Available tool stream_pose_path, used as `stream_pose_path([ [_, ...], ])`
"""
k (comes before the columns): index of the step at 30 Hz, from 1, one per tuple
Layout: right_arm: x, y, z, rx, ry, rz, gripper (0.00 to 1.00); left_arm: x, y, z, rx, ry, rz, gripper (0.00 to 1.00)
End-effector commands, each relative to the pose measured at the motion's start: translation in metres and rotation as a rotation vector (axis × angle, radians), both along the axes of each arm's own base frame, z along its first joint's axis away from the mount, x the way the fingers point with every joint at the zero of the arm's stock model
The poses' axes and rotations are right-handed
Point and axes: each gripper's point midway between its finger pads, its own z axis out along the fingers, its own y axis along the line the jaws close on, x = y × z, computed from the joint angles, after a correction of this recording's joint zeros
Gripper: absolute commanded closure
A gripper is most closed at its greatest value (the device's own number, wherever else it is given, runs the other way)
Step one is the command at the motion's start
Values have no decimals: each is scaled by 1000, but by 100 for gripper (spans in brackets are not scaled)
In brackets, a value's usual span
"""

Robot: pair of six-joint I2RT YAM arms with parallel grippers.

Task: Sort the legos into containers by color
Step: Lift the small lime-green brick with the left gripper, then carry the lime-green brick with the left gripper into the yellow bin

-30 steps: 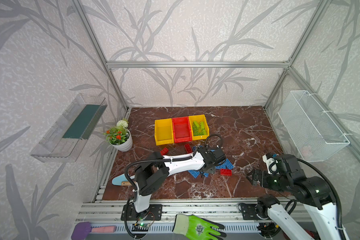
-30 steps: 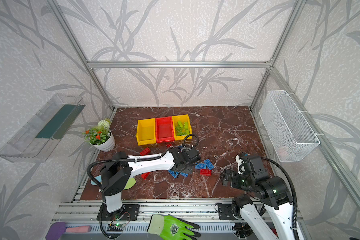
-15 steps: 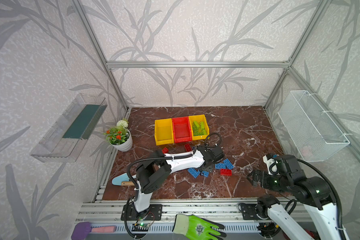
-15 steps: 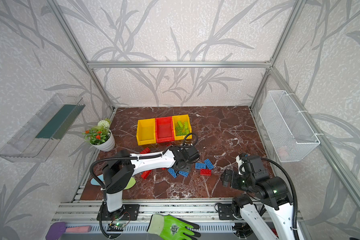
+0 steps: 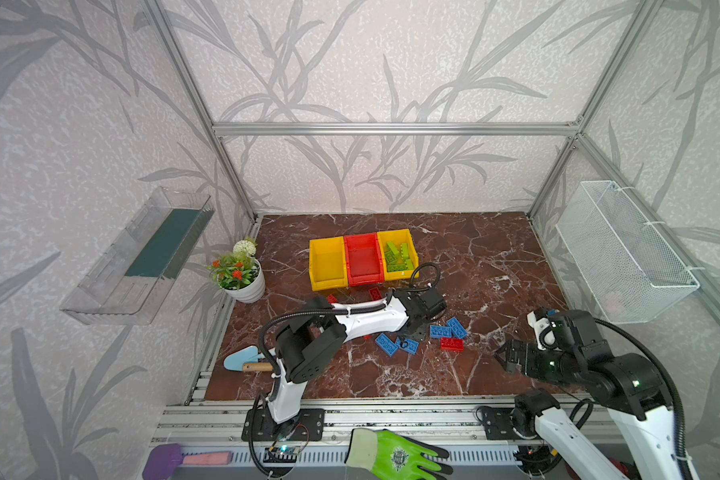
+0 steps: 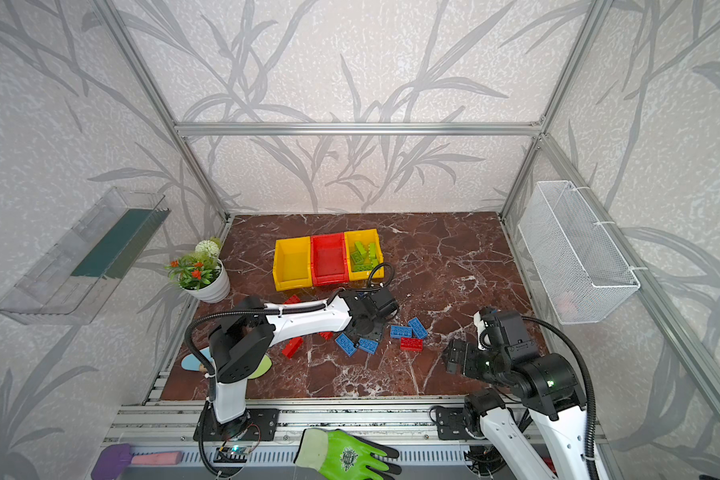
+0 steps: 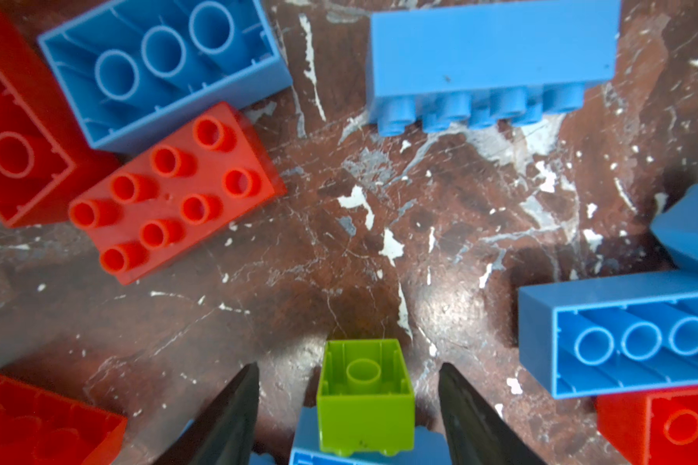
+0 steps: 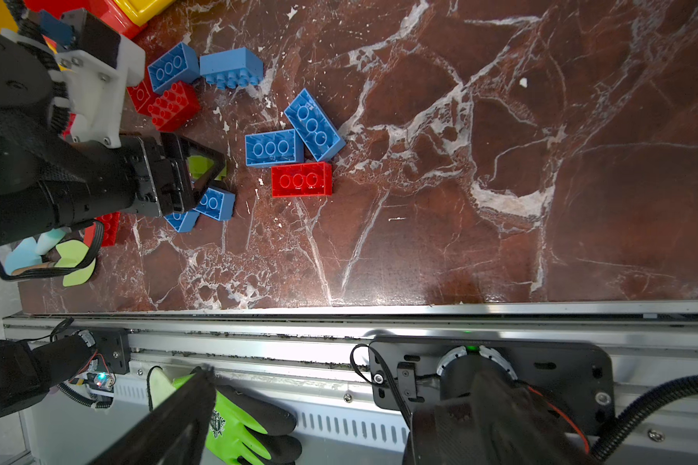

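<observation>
Three joined containers stand at the back: a yellow bin (image 5: 327,262), a red bin (image 5: 362,257) and a yellow bin (image 5: 398,253) holding several lime green legos. Blue legos (image 5: 440,331) and red legos (image 5: 451,343) lie loose on the marble floor. My left gripper (image 7: 348,366) points down over the pile, open. Its fingers stand on either side of a small lime green lego (image 7: 365,402) with a gap on each side. That lego rests upside down on a blue one. My right gripper (image 5: 506,359) hovers wide open and empty at the front right.
A potted plant (image 5: 240,276) stands at the left edge, with toy shovels (image 5: 242,359) in front of it. A wire basket (image 5: 624,253) hangs on the right wall and a clear tray (image 5: 142,253) on the left wall. A green glove (image 5: 395,455) lies on the front rail.
My left gripper has shifted slightly toward the bins and its jaws have narrowed around the small green lego. The right arm has not moved.
</observation>
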Motion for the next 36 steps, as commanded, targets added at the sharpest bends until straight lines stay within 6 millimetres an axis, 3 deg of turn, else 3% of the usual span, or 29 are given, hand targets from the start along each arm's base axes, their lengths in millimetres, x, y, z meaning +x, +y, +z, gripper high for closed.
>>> stream_pose_path([
  [1,1,-1,7,-4,-10,-9,1,3,0,-10,4,16,-1,33],
  [6,4,0,8,-6,-7,-8,1,5,3,-16,3,24,12,38],
  [12,5,0,6,-11,3,-8,1,8,9,-20,8,38,40,67],
  [17,8,0,8,-15,3,-7,1,8,13,-18,26,46,47,78],
  [28,28,7,18,-5,-23,5,1,35,12,28,41,-8,42,82],
  [36,46,10,26,-13,-35,2,1,92,18,59,24,-53,68,82],
])
